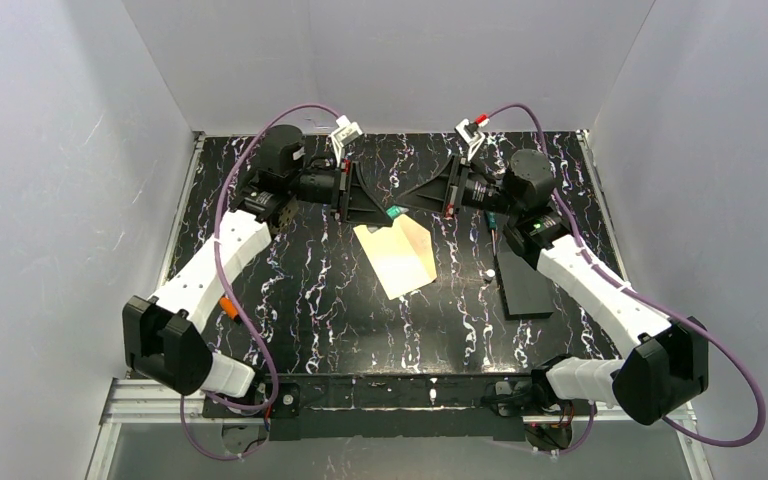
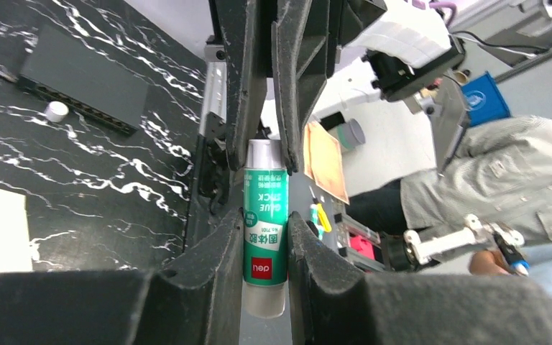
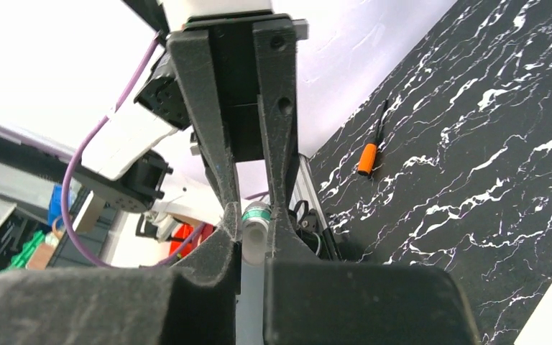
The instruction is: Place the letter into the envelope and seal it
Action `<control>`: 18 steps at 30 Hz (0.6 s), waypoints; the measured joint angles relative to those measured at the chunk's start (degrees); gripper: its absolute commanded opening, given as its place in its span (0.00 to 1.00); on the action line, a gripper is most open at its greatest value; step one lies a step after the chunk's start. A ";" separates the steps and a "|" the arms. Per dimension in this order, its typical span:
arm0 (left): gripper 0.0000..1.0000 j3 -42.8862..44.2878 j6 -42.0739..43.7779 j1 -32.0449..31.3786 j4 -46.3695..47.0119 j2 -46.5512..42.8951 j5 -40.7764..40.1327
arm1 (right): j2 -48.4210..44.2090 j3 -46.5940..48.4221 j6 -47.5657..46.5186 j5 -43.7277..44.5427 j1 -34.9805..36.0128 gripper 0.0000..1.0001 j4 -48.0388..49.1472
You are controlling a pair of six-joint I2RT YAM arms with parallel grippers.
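Note:
The pale cream envelope (image 1: 397,258) lies at the middle of the black marbled table, with a darker tan patch (image 1: 417,238) at its upper right. I cannot make out the letter as a separate sheet. Above the envelope's far edge the two grippers face each other with a green glue stick (image 2: 265,223) between them. My left gripper (image 2: 264,230) is shut on the stick's green body. My right gripper (image 3: 255,230) is shut on its white end (image 3: 254,241). From above only a green bit of the glue stick (image 1: 395,212) shows between the left gripper (image 1: 386,212) and the right gripper (image 1: 408,207).
A black block (image 1: 522,282) lies right of the envelope with a small white cap (image 1: 487,273) beside it. An orange-handled screwdriver (image 1: 228,307) lies by the left arm. A green-handled tool (image 1: 493,222) sits under the right wrist. Grey walls close in three sides.

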 measured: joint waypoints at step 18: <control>0.00 -3.58 53.55 -0.92 -10.08 -7.21 -29.22 | 10.12 12.61 13.44 21.31 2.97 0.75 -26.23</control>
